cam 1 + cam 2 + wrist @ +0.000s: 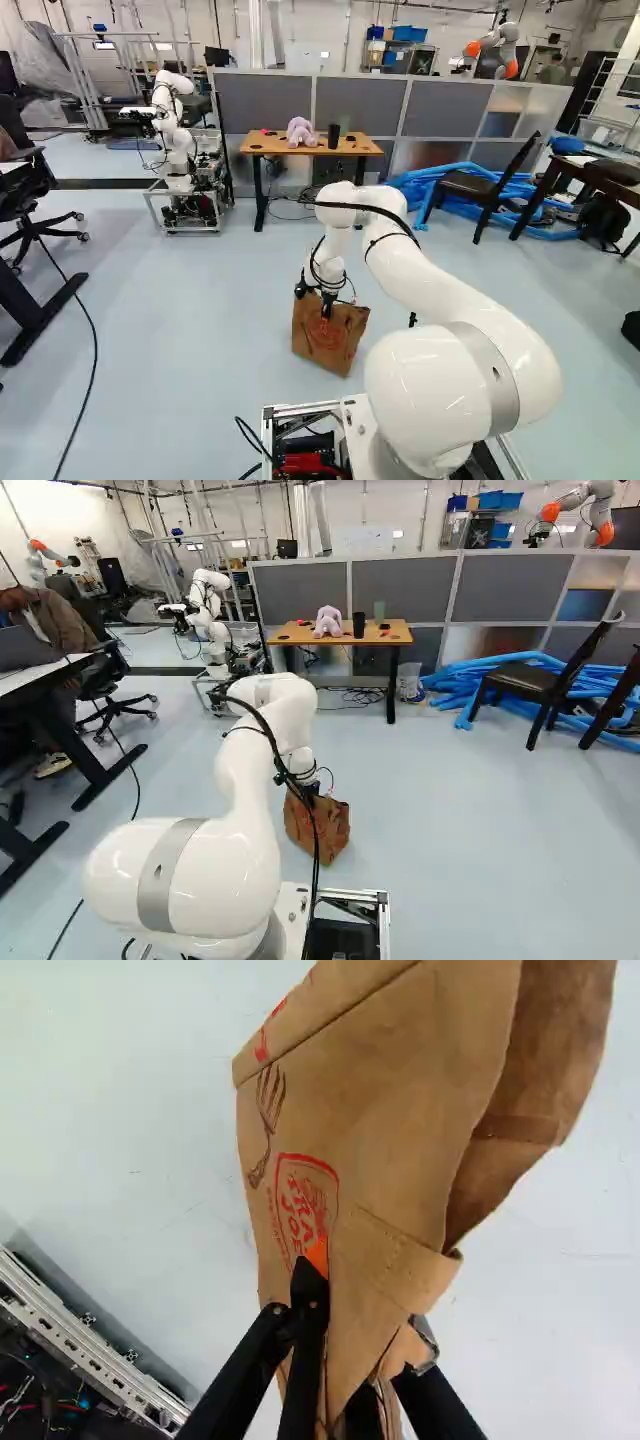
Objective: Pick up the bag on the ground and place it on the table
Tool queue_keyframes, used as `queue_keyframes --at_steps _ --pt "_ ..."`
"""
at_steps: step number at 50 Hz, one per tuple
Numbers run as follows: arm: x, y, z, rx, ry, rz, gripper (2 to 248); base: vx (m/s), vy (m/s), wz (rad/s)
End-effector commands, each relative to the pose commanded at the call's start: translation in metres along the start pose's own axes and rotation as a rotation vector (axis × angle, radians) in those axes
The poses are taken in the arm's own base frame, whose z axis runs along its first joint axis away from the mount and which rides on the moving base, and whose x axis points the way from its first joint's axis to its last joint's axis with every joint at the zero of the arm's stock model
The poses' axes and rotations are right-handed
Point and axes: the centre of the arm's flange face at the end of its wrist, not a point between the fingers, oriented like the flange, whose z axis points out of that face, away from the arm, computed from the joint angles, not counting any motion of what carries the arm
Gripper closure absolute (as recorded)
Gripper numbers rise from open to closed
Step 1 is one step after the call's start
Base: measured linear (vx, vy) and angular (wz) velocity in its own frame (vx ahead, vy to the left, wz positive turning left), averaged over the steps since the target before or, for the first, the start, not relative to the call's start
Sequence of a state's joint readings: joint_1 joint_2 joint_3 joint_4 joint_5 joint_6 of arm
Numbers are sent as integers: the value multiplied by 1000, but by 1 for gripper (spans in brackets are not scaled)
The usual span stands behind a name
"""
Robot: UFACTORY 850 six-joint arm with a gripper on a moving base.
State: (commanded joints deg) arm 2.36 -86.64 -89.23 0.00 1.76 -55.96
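Presently, we list one brown paper bag, tilted, between our base and the wooden table; whether its bottom touches the floor, we cannot tell. One black gripper, at the bag's upper part: in the wrist view, the gripper has its fingers drawn in on folded paper, one orange pad against the printed side, the opposite fingertip hidden behind paper. On the table, we enter one lilac plush toy and one black cup, upright, just beside it.

Red lettering on brown bag
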Motion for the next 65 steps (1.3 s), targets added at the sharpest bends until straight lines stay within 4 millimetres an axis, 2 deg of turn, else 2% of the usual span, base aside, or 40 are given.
queue_keyframes --at_steps 65 --pt "2 3 -98 -22 15 0 229 0 0 0"
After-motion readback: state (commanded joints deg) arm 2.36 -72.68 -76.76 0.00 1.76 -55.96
